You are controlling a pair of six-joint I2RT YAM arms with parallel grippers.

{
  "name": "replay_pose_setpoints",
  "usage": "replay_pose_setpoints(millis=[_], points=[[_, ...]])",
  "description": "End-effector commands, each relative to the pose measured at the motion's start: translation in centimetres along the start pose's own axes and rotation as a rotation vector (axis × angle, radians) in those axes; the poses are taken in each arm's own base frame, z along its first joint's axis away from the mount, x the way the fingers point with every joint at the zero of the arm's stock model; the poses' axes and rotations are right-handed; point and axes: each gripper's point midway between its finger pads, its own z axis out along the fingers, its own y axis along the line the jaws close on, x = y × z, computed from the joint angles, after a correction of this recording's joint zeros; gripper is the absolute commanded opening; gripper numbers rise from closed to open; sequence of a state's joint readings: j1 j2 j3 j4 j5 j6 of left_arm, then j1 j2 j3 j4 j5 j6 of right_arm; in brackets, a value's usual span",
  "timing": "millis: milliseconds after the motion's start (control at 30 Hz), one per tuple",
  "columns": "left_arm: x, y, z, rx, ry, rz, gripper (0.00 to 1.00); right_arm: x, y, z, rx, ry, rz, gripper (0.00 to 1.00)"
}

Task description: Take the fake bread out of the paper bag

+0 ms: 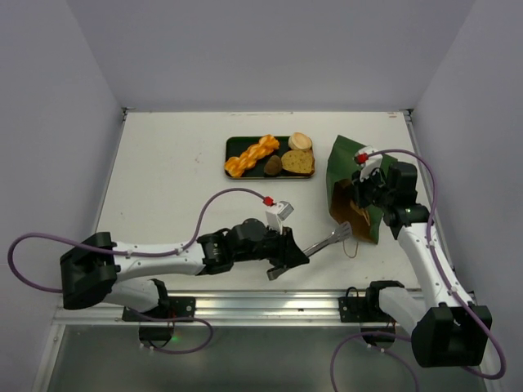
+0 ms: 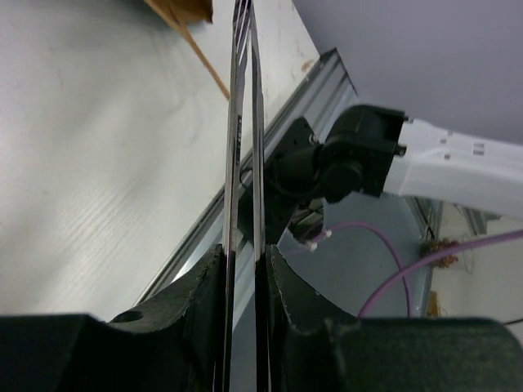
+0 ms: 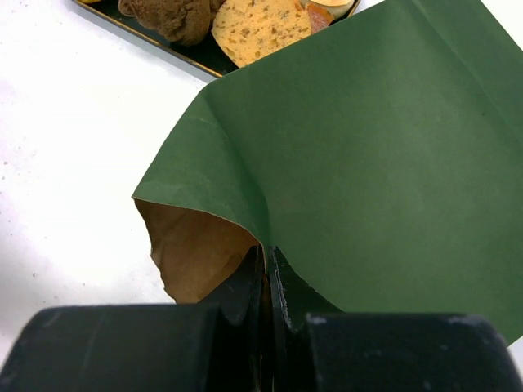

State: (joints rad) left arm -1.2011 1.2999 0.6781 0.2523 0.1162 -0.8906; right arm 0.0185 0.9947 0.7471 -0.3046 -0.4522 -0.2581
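The paper bag (image 1: 350,188) lies at the right, dark green outside, brown inside, its mouth facing the near edge. My right gripper (image 1: 365,192) is shut on its wall near the mouth; in the right wrist view the green paper (image 3: 368,147) is pinched between the fingers (image 3: 282,282). My left gripper (image 1: 286,257) is shut on metal tongs (image 1: 329,239), whose tips lie just short of the bag mouth; they show as two blades (image 2: 245,122) in the left wrist view. The fake bread lies on the tray: braided loaf (image 1: 252,156), dark piece (image 1: 273,165), toast slice (image 1: 299,162), round bun (image 1: 300,141).
A flat dark green tray (image 1: 234,144) holds the breads at the back centre. The metal rail (image 1: 270,306) runs along the near table edge. The bag's twine handle (image 1: 351,247) lies on the table by the mouth. White walls close in the table.
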Motion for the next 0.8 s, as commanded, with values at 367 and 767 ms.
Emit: replay_pose_setpoints(millis=[367, 767], points=[[-7.1, -2.1, 7.2, -0.061, -0.208, -0.215, 0.31, -1.7, -0.5, -0.1, 0.043, -0.07, 0.032, 0.0], [-7.2, 0.6, 9.6, -0.168, -0.198, -0.288, 0.32, -2.0, -0.9, 0.1, 0.102, -0.078, 0.024, 0.0]])
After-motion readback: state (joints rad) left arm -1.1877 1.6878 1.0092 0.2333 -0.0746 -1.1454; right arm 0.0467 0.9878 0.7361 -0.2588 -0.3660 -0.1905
